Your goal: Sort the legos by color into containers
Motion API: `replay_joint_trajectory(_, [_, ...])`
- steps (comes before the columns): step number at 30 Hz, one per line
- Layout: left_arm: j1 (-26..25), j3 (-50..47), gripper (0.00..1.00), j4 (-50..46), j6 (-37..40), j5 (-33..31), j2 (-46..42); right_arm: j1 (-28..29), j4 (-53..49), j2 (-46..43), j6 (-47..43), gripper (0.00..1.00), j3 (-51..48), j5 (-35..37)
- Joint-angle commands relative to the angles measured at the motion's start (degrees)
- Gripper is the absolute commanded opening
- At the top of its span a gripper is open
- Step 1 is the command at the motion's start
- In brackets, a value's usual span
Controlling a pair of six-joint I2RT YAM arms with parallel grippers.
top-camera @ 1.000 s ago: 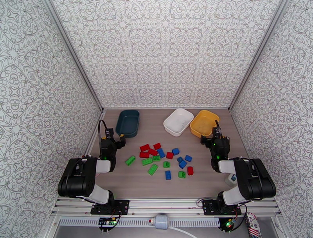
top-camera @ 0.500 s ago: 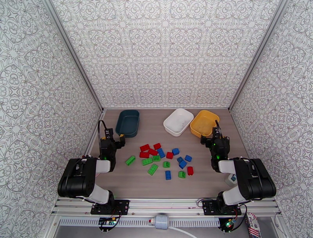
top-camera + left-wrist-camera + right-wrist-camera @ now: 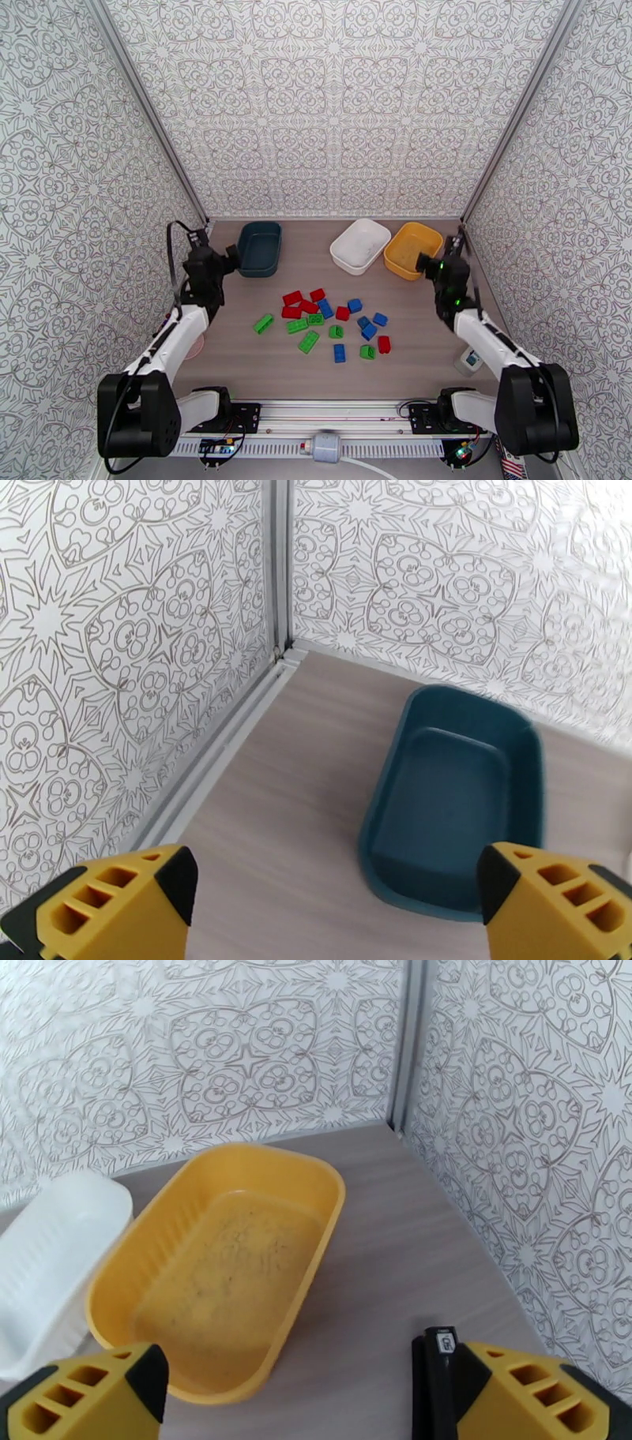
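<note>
Left gripper (image 3: 228, 258): up at the far left of the surface, just short of the near end of the dark teal tub. Its yellow jaws stand wide apart with nothing between them.
Right gripper (image 3: 427, 262): over on the far right, at the near corner of the yellow tub. Its jaws are spread wide too, and nothing is held.
Dark teal rounded-rectangular plastic tub (image 3: 259, 249): at the back left, close to the patterned wall, with its floor bare.
White rounded-rectangular plastic tub (image 3: 360, 245): back right of centre, set at an angle.
Yellow rounded-rectangular plastic tub (image 3: 411, 241): right beside the white one, but I cannot tell if they touch. A few faint specks show on its floor.
Small red, green and blue studded plastic legos (image 3: 315, 320): scattered loose on the pale wood-grain surface (image 3: 261, 367), mid-table between the arms and nearer than all three tubs.
Writing: a black tab (image 3: 441, 1344) beside the right gripper's finger carries a small white mark, too small to read.
</note>
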Motion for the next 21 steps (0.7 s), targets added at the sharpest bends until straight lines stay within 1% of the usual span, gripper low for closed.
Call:
replay_joint_trajectory(1, [-1.7,5.2,0.99,-22.4,-7.7,2.3,1.6,-0.4,-29.7,0.8,11.4,0.99,7.4,-0.6])
replay_joint_trajectory(2, [-2.4,6.0,0.99,-24.4,-9.5,2.6,1.8,-0.5,-33.5,0.9,13.3,0.99,8.7,-2.2])
replay_joint_trajectory(3, [-3.0,6.3,0.99,-26.0,-11.5,3.7,1.6,-0.9,-37.2,0.7,14.1,0.99,9.7,-5.6])
replay_joint_trajectory(5, [-3.7,6.1,0.99,-28.0,-16.3,7.8,0.0,-1.2,-42.0,-0.5,14.8,0.98,10.5,-12.2])
replay_joint_trajectory(8, [-5.1,4.3,0.99,-28.3,-23.0,15.8,-2.8,-1.2,-46.9,-3.6,16.6,0.87,9.8,-20.3])
replay_joint_trajectory(10, [-8.3,3.2,0.98,-29.4,-26.5,18.4,-4.2,-1.2,-48.8,-5.9,17.7,0.81,8.3,-24.6])
replay_joint_trajectory(11, [-10.5,2.6,0.97,-29.6,-27.8,18.4,-4.7,-1.1,-49.7,-6.7,18.3,0.8,7.5,-26.3])
replay_joint_trajectory(15, [-26.1,0.5,0.97,-30.1,-35.0,11.9,-6.6,0.6,-51.9,-9.2,19.3,0.76,4.4,-31.8])
replay_joint_trajectory(19, [-41.9,-0.8,0.97,-28.8,-43.1,4.2,-4.9,5.6,-53.9,-10.5,20.9,0.76,1.9,-32.8])
replay_joint_trajectory(21, [-47.7,-0.3,0.97,-27.9,-45.4,1.8,-2.8,8.6,-53.9,-11.1,22.2,0.76,-0.1,-32.6])
